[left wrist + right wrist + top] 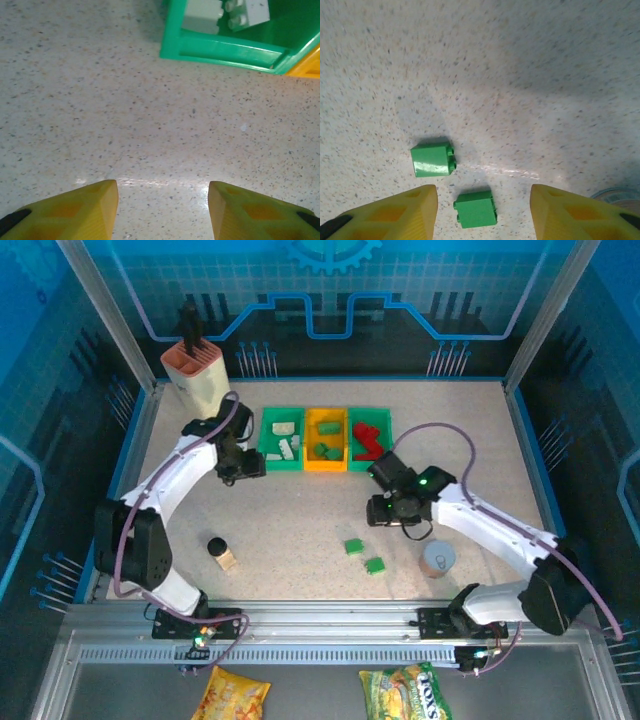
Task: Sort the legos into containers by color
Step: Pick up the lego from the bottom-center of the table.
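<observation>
Right wrist view: I am holding the right claw (482, 188) above the bench (545, 75), its jaws standing partly apart and gripping nothing. Nearest, one green brick (475, 210) is lying just between the fingers. A second green brick (432, 160) is sitting a little beyond it to the left, apart from the first. I am judging the step in hand to be picking up the nearer one. To do it well I am planning to centre the jaws over it, square them to its flat sides and come straight down, so the neighbour isn't nudged.

Farther off, in the top external view, the orange bin (326, 467) is holding green pieces, so that is where I am aiming to carry it. The left green bin (280, 467) is holding cream bricks (284, 428), the right green bin (370, 413) red bricks (366, 440). The left claw (162, 182) is hanging empty, jaws parted, just short of the left green bin.
</observation>
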Controlling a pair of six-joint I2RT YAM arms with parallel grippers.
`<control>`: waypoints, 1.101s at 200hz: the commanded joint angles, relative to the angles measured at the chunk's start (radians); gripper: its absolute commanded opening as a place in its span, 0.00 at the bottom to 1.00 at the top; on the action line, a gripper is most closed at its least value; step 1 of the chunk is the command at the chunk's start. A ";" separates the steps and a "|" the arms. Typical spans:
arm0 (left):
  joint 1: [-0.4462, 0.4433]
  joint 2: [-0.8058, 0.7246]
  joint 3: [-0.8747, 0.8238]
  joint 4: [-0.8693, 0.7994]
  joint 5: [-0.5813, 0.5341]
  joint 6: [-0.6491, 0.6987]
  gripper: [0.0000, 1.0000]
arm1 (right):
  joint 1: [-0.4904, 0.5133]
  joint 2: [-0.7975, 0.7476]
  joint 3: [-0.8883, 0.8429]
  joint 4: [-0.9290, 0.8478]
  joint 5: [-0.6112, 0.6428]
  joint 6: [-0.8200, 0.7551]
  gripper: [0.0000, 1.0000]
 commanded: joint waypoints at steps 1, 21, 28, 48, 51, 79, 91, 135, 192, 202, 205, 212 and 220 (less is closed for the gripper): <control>0.048 -0.058 -0.038 -0.014 0.038 0.066 0.52 | 0.067 0.080 0.009 0.017 0.003 0.075 0.53; 0.082 -0.074 -0.057 0.002 0.041 0.096 0.53 | 0.110 0.156 0.034 0.025 0.003 0.095 0.54; 0.091 -0.075 -0.057 0.004 0.047 0.102 0.53 | 0.120 0.181 0.041 0.032 -0.002 0.096 0.54; 0.103 -0.083 -0.060 0.013 0.058 0.122 0.54 | 0.136 0.238 0.056 0.041 -0.014 0.095 0.55; 0.104 -0.087 -0.062 0.016 0.060 0.126 0.54 | 0.137 0.245 0.058 0.042 -0.017 0.094 0.55; 0.105 -0.116 -0.081 0.027 0.071 0.168 0.55 | 0.148 0.300 0.075 0.048 -0.037 0.076 0.58; 0.105 -0.117 -0.081 0.021 0.062 0.185 0.55 | 0.150 0.317 0.077 0.049 -0.047 0.071 0.58; 0.107 -0.129 -0.150 0.100 0.110 0.192 0.55 | 0.170 0.366 0.068 0.070 -0.072 0.064 0.60; 0.107 -0.121 -0.166 0.118 0.125 0.192 0.55 | 0.184 0.408 0.058 0.087 -0.078 0.064 0.59; 0.109 -0.118 -0.166 0.117 0.125 0.191 0.55 | 0.184 0.411 0.058 0.085 -0.074 0.064 0.58; 0.109 -0.118 -0.165 0.118 0.125 0.191 0.55 | 0.184 0.413 0.057 0.086 -0.074 0.064 0.58; 0.108 -0.116 -0.165 0.117 0.125 0.191 0.55 | 0.184 0.415 0.056 0.088 -0.073 0.066 0.58; 0.108 -0.115 -0.166 0.118 0.126 0.191 0.55 | 0.184 0.416 0.052 0.090 -0.072 0.064 0.58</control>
